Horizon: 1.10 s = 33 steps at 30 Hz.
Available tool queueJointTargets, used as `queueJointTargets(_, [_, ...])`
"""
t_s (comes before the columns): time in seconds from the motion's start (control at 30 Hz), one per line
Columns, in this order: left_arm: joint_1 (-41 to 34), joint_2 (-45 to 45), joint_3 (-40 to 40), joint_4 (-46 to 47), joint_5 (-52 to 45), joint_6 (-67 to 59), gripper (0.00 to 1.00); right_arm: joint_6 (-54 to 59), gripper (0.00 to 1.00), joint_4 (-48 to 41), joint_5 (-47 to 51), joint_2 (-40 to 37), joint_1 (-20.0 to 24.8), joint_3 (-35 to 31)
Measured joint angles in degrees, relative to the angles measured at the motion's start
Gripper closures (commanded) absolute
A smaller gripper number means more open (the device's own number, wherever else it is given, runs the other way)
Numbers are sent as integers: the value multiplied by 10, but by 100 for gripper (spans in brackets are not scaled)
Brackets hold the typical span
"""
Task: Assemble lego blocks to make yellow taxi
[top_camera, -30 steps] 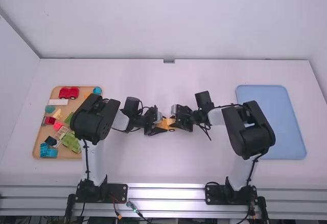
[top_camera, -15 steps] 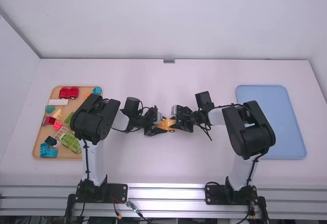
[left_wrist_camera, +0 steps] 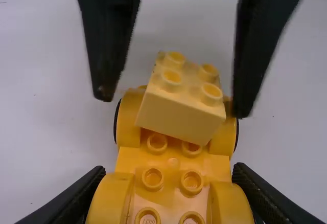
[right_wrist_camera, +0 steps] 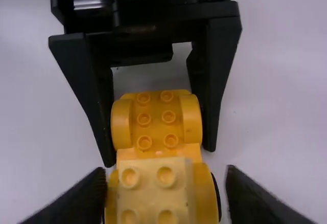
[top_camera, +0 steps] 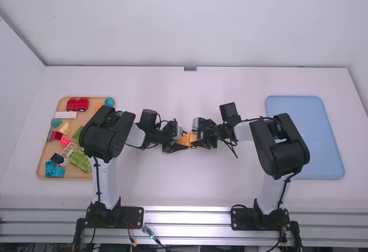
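OK so, closest to me: my left gripper (left_wrist_camera: 168, 198) is clamped on one end of the orange-yellow base (left_wrist_camera: 173, 163), a finger on each side of it. That end has its studs facing up, raised guards (left_wrist_camera: 231, 208) along both edges. At the other end of the base, the yellow block (left_wrist_camera: 179, 112) sits skewed on top, between the second pair of guards, and from the left wrist view it looks twisted and a bit tilted. My right gripper (right_wrist_camera: 163, 183) is there too, fingers apart on either side of the block, with gaps, so not gripping it.

I'd say I'm at the step of putting the cab on the taxi, and that block doesn't look seated to me. Can't tell if any studs have caught. Next move imo: keep the left grip firm, square the block up with the right fingers, then push straight down. Press it while it's crooked and it'll probably pop off or swing the base.

All this is mid-table (top_camera: 190, 189), between my two arms. Farther out, on the left arm's side, there's the brown tray (top_camera: 40, 171) with a red car (top_camera: 77, 104), green bits (top_camera: 80, 161) and blue bits (top_camera: 54, 171). Out past the right arm is the blue tray (top_camera: 322, 148).
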State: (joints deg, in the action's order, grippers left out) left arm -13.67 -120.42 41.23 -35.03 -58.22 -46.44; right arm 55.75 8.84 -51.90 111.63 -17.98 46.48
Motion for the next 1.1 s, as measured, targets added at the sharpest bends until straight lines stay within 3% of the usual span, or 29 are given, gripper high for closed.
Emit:
queueJointTargets(0.33, [-1,0,2,16,-5,-15,49,-1,62,-9,-3,0,0,0])
queueJointTargets(0.57, [0,0,6,46,-24,-51,50,0,73,-12,-11,0,-5,0])
queueJointTargets(1.1, [0,0,7,50,-26,-57,49,1,77,-27,-6,-3,-18,0])
